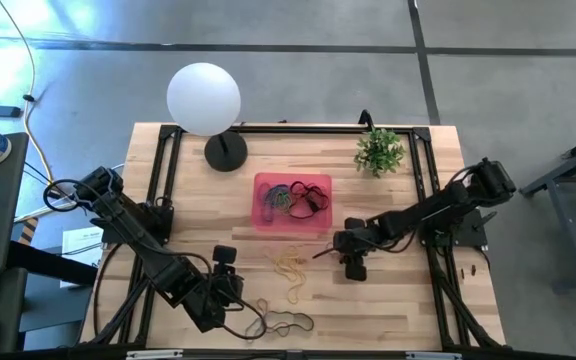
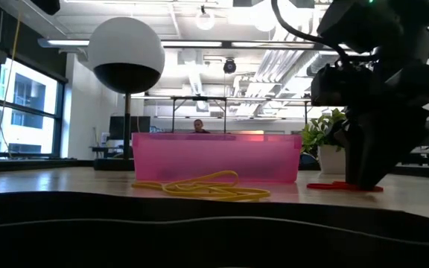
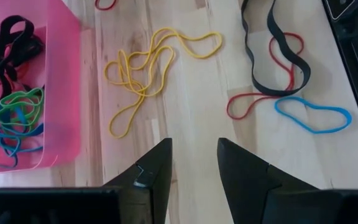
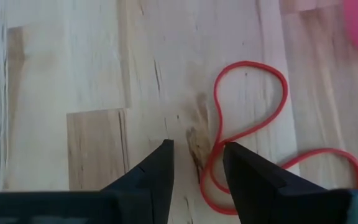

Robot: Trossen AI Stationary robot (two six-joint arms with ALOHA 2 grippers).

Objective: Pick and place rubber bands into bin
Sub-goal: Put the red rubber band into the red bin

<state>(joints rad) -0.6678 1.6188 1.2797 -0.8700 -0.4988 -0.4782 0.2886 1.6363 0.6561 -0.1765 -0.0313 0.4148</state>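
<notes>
L arm reaches in from the left edge, its gripper (image 3: 194, 165) raised w/ jaws parted, empty; R arm from the right, gripper (image 4: 197, 165) low, jaws apart.

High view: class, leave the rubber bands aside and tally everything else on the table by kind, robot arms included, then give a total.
Globe lamp: 1
Potted plant: 1
Pink bin: 1
Robot arms: 2, the left arm and the right arm
Total: 5
</notes>
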